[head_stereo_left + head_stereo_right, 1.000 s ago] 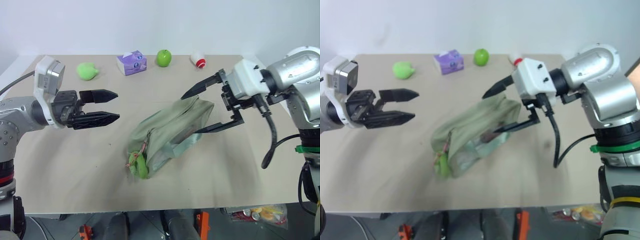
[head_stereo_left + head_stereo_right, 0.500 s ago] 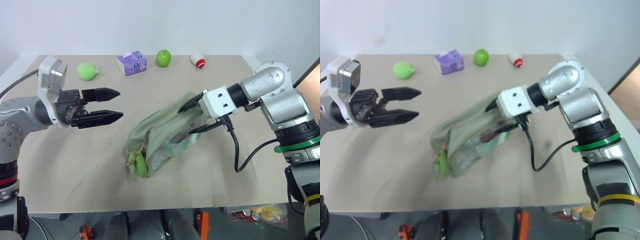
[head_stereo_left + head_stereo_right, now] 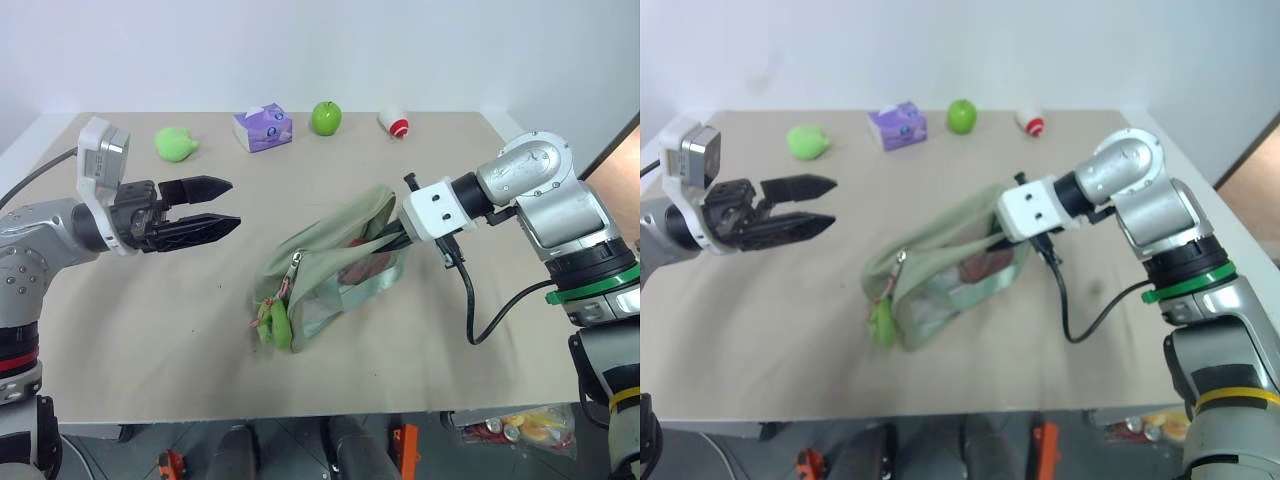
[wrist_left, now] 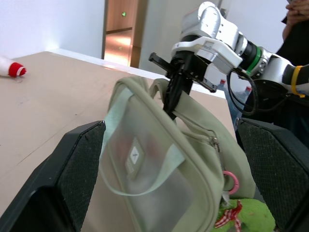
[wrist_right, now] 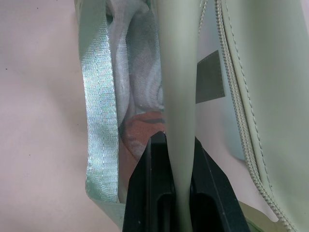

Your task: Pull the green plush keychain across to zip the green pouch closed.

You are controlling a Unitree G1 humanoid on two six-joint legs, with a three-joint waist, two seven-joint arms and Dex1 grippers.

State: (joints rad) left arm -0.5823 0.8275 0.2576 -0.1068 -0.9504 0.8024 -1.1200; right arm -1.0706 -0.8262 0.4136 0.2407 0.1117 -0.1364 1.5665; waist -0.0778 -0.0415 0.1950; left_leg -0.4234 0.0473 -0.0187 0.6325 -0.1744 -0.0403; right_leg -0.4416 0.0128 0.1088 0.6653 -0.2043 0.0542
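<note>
green pouch [image 3: 335, 270]: lying in the middle of the table [image 3: 140, 330], slanting from its near-left end up to its far-right end; the clear window side is facing the table's front edge, and the top flap at the far-right end is lifting off the surface.
pouch contents: a reddish-brown item [image 3: 358, 270] is showing through the clear window, with pale crinkled material beside it in the right wrist view; what either one is cannot be told.
green plush keychain [image 3: 276, 326]: sitting at the pouch's near-left end, touching the table, hanging off the zipper by a pinkish cord with a pink ring [image 4: 231, 181].
right gripper [image 3: 392, 237]: pinching a fold of the pouch's pale green fabric at the far-right end, the two black fingers [image 5: 157, 193] pressing tight on either side of the fold.
left gripper [image 3: 212, 206]: hovering above the table to the left of the pouch, well apart from it, fingers spreading wide and holding nothing, pointing toward the pouch.
back row of the table, left to right: a loose green plush lump [image 3: 175, 142], a purple tissue box [image 3: 263, 127], a green apple [image 3: 326, 117], a small white and red item [image 3: 396, 123], all standing well apart from the pouch.
</note>
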